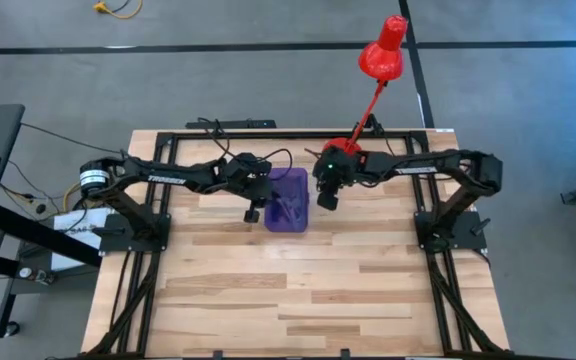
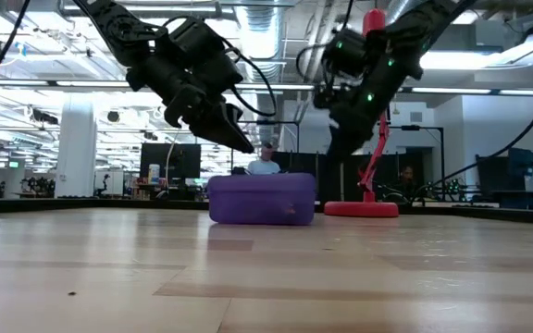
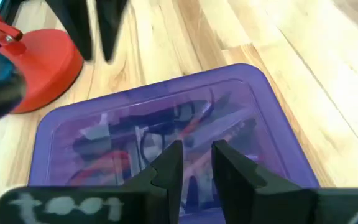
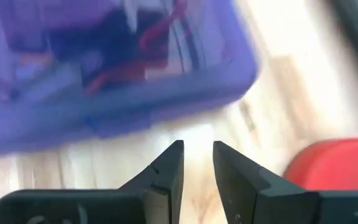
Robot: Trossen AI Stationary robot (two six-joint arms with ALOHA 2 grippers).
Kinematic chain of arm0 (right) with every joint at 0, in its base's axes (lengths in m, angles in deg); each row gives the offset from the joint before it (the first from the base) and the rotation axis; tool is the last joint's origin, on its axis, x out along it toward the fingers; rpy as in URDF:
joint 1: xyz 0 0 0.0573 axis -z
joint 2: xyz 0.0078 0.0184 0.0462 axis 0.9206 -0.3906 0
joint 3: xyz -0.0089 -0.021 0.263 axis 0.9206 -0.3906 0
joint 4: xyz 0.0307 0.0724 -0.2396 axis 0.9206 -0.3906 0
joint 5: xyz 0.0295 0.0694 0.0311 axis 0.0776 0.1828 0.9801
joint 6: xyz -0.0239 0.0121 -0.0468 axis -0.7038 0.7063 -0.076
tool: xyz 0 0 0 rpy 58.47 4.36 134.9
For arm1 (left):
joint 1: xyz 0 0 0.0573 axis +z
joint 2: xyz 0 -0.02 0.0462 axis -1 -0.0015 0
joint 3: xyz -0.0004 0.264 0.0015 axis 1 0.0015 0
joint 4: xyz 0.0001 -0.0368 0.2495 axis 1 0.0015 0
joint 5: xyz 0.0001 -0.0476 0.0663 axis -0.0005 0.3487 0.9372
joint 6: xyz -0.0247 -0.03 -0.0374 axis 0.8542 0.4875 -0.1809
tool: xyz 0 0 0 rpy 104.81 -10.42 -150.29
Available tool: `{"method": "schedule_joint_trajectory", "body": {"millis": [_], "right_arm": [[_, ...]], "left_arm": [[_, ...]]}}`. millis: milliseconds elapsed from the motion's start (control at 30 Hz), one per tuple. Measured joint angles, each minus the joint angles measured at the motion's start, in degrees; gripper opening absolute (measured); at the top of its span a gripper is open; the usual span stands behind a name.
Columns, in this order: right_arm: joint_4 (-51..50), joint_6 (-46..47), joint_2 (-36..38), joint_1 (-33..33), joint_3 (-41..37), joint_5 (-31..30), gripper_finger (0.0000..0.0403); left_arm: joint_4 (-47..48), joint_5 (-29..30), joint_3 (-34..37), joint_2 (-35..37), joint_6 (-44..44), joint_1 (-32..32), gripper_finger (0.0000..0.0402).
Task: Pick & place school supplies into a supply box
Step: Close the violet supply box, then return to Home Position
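Note:
The supply box (image 1: 286,200) is a translucent purple case, lying shut with its flat underside on the wooden table. Through its lid (image 3: 166,106) blurred red and dark shapes of school supplies (image 3: 185,127) show inside. My left gripper (image 3: 196,152) hangs above the box's left side (image 2: 246,143), slanting down, fingers a little apart with nothing between them. My right gripper (image 4: 197,152) hangs above the table just right of the box (image 2: 333,148), fingers likewise a little apart and empty. Neither touches the box.
A red desk lamp stands with its round base (image 2: 361,209) on the table just behind and to the right of the box, its stem leaning to the head (image 1: 383,55) beyond the far edge. Bare wood (image 1: 288,290) stretches toward the near edge.

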Motion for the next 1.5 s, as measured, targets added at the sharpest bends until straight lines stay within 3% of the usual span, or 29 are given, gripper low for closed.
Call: {"method": "schedule_joint_trajectory", "body": {"millis": [233, 500, 767, 1133, 1233, 1400, 1500], "right_arm": [[7.7, -0.61, 3.93, -2.06, 0.0, 0.74, 0.0082], [12.7, -0.1, -4.04, -2.5, 0.0, 0.84, 0.0082], [13.63, 1.14, -6.68, -3.21, 0.09, 0.62, 0.0082], [7.26, 0.68, 4.64, -4.87, -0.09, -1.08, 0.0082], [7.36, -0.54, 8.87, -7.63, -0.07, -0.98, 0.0082], [10.73, -5.94, 18.26, -13.48, -0.07, -1.72, 0.0082], [10.99, -7.21, 24.76, -16.19, -0.04, -2.63, 0.0082]], "left_arm": [[1.15, -3.14, 0.02, 0.32, 3.16, 0.0, 0.0073], [7.01, -3.03, 0.24, 0.38, 5.07, 0.04, 0.0073], [9.97, -8.84, 0.31, 0.51, 5.21, -0.02, 0.0073], [6.76, -12.36, 0.33, 7.31, 5.46, 0.01, 0.0073], [6.44, -18.58, 0.33, 12.08, 5.46, -0.05, 0.0073], [2.54, -35.93, 0.28, 23.13, 5.47, -0.15, 0.0073], [2.13, -38.49, 0.28, 31.09, 8.21, -0.14, 0.0073]]}}
